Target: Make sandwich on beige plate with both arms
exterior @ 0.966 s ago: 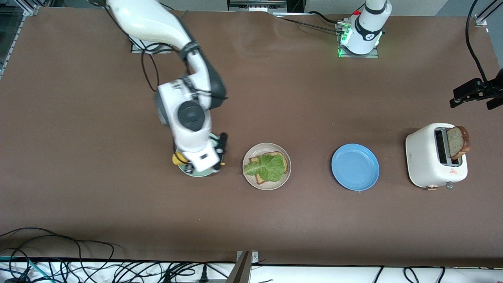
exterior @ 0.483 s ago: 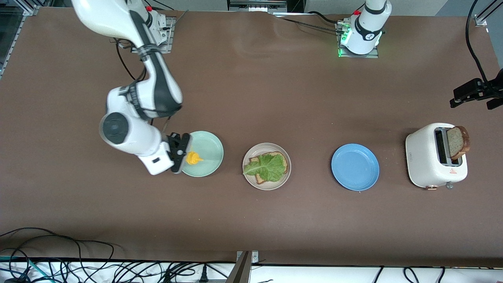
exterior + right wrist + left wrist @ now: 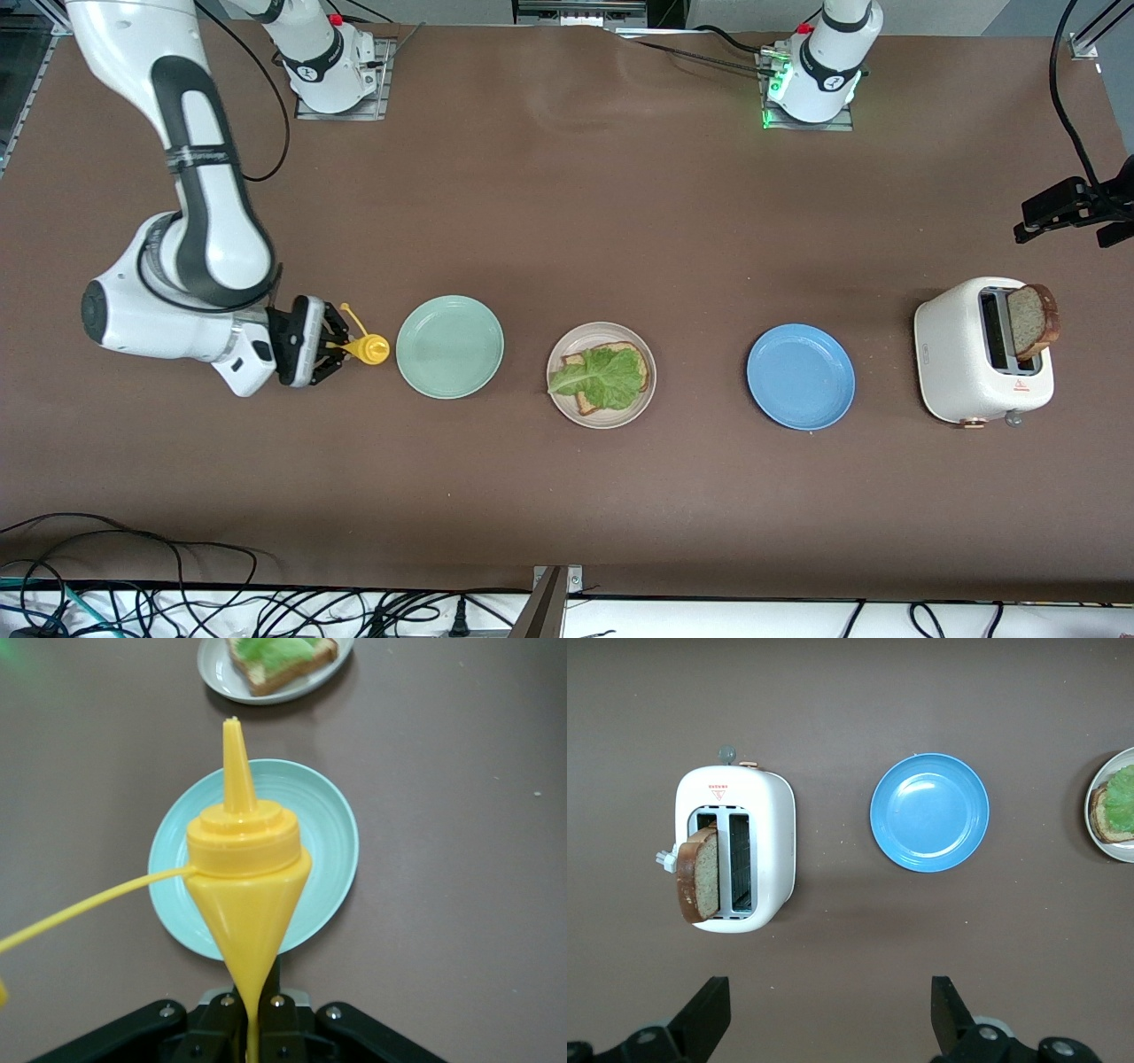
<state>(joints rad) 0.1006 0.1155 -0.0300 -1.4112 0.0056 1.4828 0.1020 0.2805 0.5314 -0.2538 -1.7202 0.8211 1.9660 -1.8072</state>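
Right gripper (image 3: 332,344) clamped on a yellow squeeze bottle (image 3: 365,348), nozzle pointing toward the mint plate (image 3: 449,346), over bare table just beside that plate at the right arm's end. Mint plate: nothing in it. Beige plate (image 3: 601,375) next along, holding one bread slice (image 3: 633,356) with a lettuce leaf (image 3: 600,377) on top. Blue plate (image 3: 800,377): nothing in it. White toaster (image 3: 973,350) near the left arm's end, second bread slice (image 3: 1032,319) standing up out of a slot. Left gripper (image 3: 833,1014) fingers spread wide, holding nothing, waiting up over the table by the toaster. Count: three plates, two slices, one leaf, one bottle, one toaster.
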